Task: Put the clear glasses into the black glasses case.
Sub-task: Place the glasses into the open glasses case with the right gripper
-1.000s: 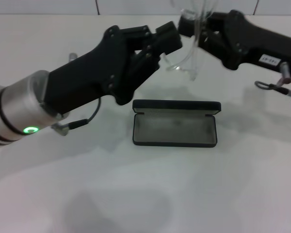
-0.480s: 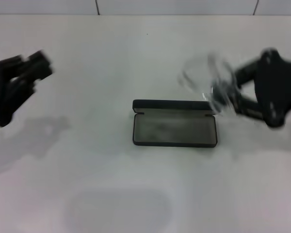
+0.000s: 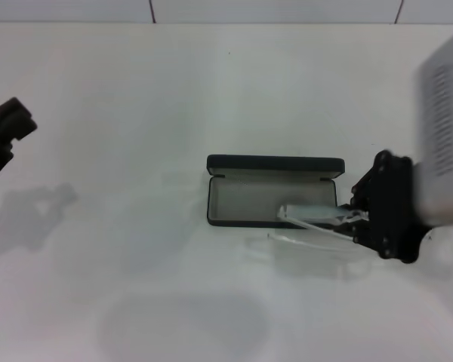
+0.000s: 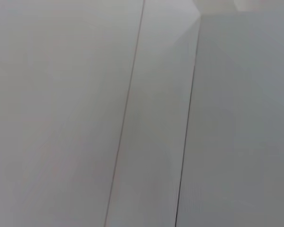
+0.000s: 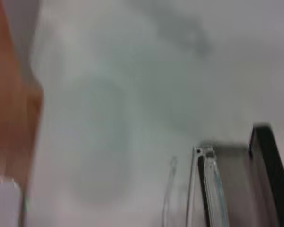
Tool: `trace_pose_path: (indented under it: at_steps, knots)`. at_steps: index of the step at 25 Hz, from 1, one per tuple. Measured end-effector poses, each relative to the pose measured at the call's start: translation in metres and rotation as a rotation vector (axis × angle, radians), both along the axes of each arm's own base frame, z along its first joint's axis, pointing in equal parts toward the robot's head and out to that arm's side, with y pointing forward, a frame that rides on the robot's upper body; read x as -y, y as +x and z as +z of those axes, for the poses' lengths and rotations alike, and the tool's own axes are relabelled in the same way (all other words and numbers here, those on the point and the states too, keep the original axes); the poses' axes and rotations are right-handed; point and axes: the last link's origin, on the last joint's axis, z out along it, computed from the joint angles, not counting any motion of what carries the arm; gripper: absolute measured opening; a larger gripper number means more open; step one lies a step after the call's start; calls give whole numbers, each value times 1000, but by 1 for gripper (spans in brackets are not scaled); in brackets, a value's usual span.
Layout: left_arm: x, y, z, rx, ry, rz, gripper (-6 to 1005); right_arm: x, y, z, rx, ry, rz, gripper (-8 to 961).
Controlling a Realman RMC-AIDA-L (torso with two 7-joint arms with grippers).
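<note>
The black glasses case (image 3: pixel 272 163) lies open in the middle of the white table, its grey lining facing up. My right gripper (image 3: pixel 356 216) is just off the case's right end, low over the table, shut on the clear glasses (image 3: pixel 309 220). The glasses hang partly over the case's front right corner and partly past its front rim. The right wrist view shows the clear glasses (image 5: pixel 206 189) beside the case's black rim (image 5: pixel 270 175). My left gripper (image 3: pixel 6 134) is at the far left edge, well away from the case.
The right arm's pale forearm (image 3: pixel 442 136) looms over the table's right side. A tiled wall runs along the back. An orange shape (image 5: pixel 12 94) fills one side of the right wrist view. The left wrist view shows only pale panels.
The left arm has pulled back from the middle to the far left edge. The right gripper has come down and forward with the glasses, from behind the case to its front right corner.
</note>
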Motion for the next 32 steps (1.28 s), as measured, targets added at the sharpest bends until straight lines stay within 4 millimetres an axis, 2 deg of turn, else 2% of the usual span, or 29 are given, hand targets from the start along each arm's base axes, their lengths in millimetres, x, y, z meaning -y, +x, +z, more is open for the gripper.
trace_pose_path:
  at_steps: [4,10,17,25,32]
  knots:
    - [-7,4,-4,6,-2,-4,139,-2,-5,-25,127,68,51,135]
    - [-9,3,-7,-1,-4,12,139,0,-10,-55,141,115,170,137]
    - [-12,1,0,13,25,36,139,-4,-2,-88,177,190,248,140]
    - [-13,1,1,19,27,38,139,-11,4,-104,161,252,245,143]
    - [-15,1,0,18,30,45,139,-15,7,-108,148,263,248,145]
